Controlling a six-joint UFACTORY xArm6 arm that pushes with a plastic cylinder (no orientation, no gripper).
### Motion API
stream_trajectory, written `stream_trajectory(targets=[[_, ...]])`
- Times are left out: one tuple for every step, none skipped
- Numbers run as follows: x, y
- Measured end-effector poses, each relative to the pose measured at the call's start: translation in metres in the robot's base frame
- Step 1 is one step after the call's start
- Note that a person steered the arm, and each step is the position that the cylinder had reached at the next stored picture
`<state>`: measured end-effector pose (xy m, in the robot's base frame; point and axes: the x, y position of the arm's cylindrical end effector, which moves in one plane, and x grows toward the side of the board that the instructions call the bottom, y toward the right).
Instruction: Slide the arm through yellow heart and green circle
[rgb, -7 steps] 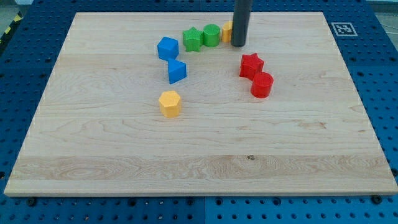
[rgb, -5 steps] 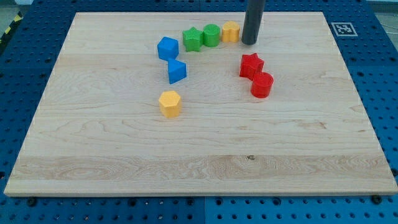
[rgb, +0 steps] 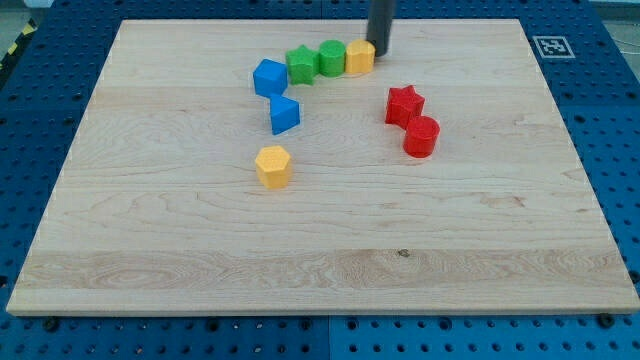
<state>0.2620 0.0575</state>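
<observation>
Yellow heart (rgb: 359, 57) and green circle (rgb: 331, 57) sit near the view's top, in a tight row w/ a green star (rgb: 301, 65). Going near to far:

Bottom half of the wooden board (rgb: 320, 260) carries only a small dark knot (rgb: 404, 252), right of centre.

Next up, a yellow hexagon block (rgb: 272, 166), left of centre, well apart from the rest.

Above it, a blue block (rgb: 284, 114), wedge-like; exact shape hard to tell. Across on the view's right, a red cylinder (rgb: 421, 136), and touching it at upper left a red star (rgb: 404, 104).

Further back, a 2nd blue block (rgb: 269, 77), roughly pentagonal, just above the wedge and touching or nearly touching the green star's left side.

Then the row: green star, green circle, yellow heart, left to right, each pressed against the next; can't tell if any gap. Heart is the rightmost.

My tip (rgb: 379, 51) stands at the heart's right edge, touching or just beside it. The dark rod runs up out of the view's top. No jaws on this rig, just the rod; it has hold of nothing.

Far right corner of board: a black-and-white square fiducial tag (rgb: 550, 46); no readable text on it. Around the board, blue perforated table (rgb: 620, 120). No brands or labels legible.
</observation>
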Motion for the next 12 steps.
stream_trajectory(targets=[[0.000,-0.052],[0.000,-0.110],[0.001,-0.155],[0.003,-0.182],[-0.030,-0.185],[-0.069,-0.180],[-0.071,-0.173],[-0.070,-0.157],[-0.070,-0.146],[-0.070,-0.145],[-0.069,-0.142],[-0.070,-0.103]])
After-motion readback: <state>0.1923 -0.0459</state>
